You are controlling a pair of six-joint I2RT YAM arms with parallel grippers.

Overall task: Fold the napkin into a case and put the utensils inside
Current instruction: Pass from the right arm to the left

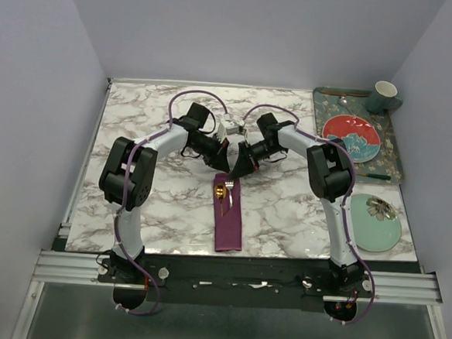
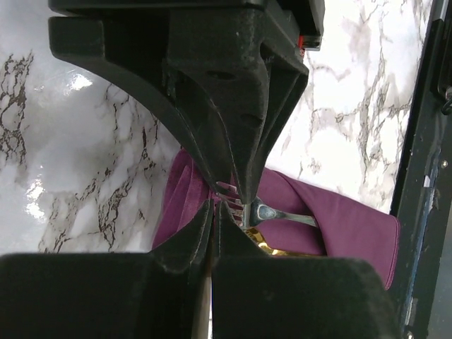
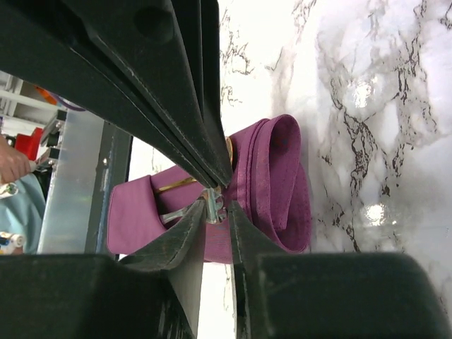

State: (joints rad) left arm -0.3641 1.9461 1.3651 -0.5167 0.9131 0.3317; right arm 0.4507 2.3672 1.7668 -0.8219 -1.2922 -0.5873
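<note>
The plum-purple napkin (image 1: 228, 216) lies as a narrow case in the middle of the table, its far end still rolled in loose folds (image 3: 279, 176). The silver fork (image 2: 282, 212) and the gold spoon (image 2: 267, 246) lie in it, their heads sticking out at the far end (image 1: 224, 190). Both grippers meet tip to tip over that end. My left gripper (image 2: 214, 206) has its fingers almost together, tips at the cloth's edge, with nothing seen between them. My right gripper (image 3: 217, 206) stands slightly open with the fork's head between its fingertips.
At the back right a patterned tray (image 1: 393, 162) carries a red plate (image 1: 351, 134) and a mug (image 1: 384, 96). Near the right arm's base sits a pale green plate (image 1: 373, 222). The metal rail (image 1: 234, 272) runs along the near edge.
</note>
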